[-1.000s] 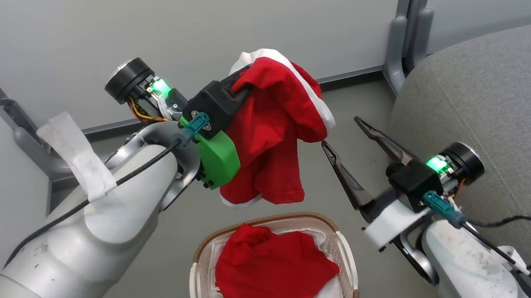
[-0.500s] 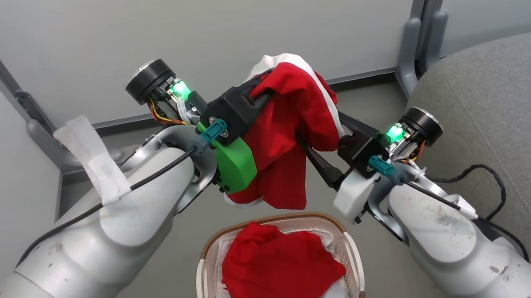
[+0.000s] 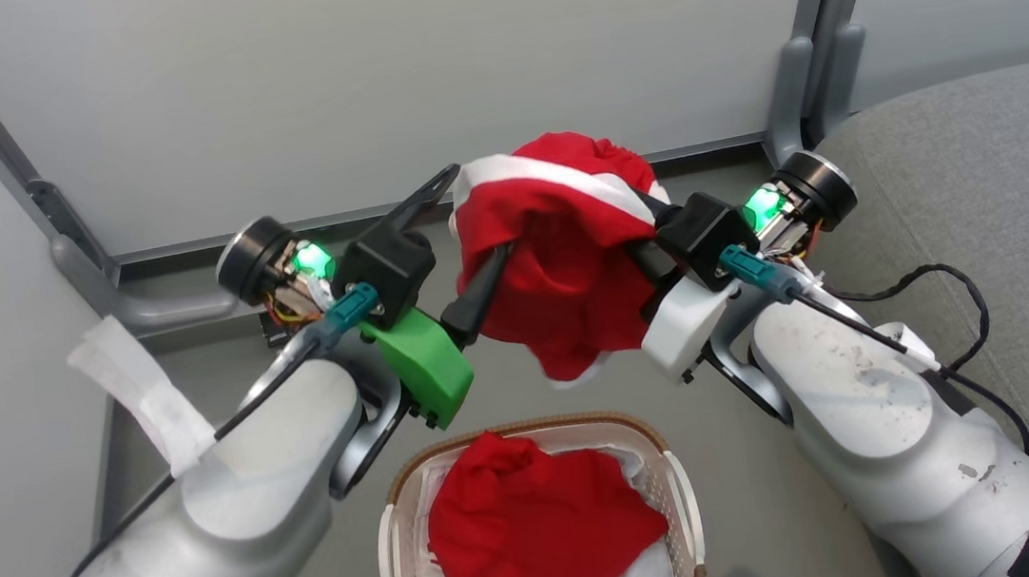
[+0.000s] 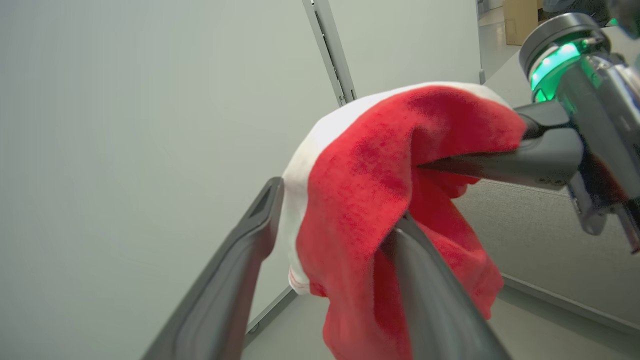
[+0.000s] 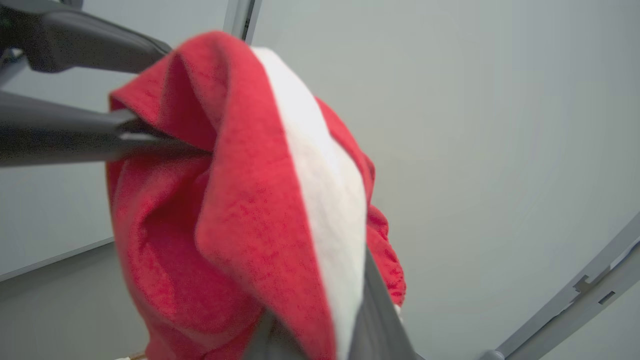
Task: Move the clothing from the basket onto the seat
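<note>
Both arms raised, wrists converging above basket (image 3: 654, 436). Right gripper (image 3: 641, 218) clamped on red garment (image 3: 559, 255). Left gripper (image 3: 478, 216) spread wide, one finger against cloth.

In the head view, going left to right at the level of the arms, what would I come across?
White tape strip → left tool → raised red garment → right tool → grey seat.
</note>
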{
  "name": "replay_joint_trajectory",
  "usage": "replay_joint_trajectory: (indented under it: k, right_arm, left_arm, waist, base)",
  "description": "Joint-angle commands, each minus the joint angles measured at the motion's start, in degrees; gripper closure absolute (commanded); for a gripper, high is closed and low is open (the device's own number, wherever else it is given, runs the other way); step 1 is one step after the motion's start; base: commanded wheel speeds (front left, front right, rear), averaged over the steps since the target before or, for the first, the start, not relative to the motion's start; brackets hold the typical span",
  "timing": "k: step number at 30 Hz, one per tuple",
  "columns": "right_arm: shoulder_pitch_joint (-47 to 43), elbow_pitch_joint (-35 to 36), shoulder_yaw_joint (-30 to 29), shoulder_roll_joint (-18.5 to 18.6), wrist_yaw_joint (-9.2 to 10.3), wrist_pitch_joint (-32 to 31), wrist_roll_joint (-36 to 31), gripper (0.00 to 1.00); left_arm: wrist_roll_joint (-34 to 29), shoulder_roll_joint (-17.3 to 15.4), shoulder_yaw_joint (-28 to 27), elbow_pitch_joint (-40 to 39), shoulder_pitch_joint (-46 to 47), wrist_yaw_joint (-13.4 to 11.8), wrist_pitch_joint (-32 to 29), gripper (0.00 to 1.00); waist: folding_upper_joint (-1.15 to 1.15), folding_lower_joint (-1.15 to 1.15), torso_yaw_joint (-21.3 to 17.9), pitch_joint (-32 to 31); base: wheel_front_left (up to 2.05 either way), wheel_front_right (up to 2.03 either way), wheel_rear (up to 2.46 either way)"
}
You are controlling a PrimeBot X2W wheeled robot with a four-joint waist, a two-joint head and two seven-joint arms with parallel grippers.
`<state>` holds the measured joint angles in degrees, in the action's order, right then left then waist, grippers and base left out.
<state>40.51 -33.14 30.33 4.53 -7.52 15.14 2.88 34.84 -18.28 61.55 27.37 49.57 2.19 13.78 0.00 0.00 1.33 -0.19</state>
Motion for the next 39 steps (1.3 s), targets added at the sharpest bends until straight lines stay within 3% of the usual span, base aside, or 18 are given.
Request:
replay_joint_trajectory:
  k: [1,12,23,31,39]
  right_arm:
    - [-0.03,0.68,-0.33,0.49,0.06,0.03,0.32,1.00]
    - [-2.93,2.29,-4.78,3.39,0.06,0.02,-0.22,1.00]
    - [-6.42,3.77,-9.12,6.20,0.06,0.03,-1.07,1.00]
    - [-7.31,5.73,-11.20,8.14,0.06,0.03,-1.52,1.00]
    - [-8.32,7.66,-13.83,8.11,0.07,0.03,-1.89,1.00]
  left_arm:
    - [0.98,0.36,-0.72,-0.33,-2.31,-0.85,0.41,0.00]
    - [5.62,1.99,-4.67,-2.01,-16.45,-3.93,1.43,0.00]
    - [1.16,4.28,-8.47,-5.38,-24.22,-4.26,1.44,0.00]
    - [-3.52,4.97,-11.71,-8.49,-25.10,-4.93,1.39,0.00]
    - [-6.68,5.01,-12.94,-8.36,-23.20,-4.05,1.39,0.00]
  waist:
    - [0.00,0.00,-0.12,-0.08]
    - [0.00,0.00,-0.81,-0.02]
    - [0.00,0.00,-3.84,0.48]
    - [0.00,0.00,-12.64,3.91]
    - [0.00,0.00,-23.13,8.98]
  base:
    - [0.00,0.00,0.00]
    - [0.00,0.00,0.00]
    - [0.00,0.00,0.00]
    - [0.00,0.00,0.00]
    - [0.00,0.00,0.00]
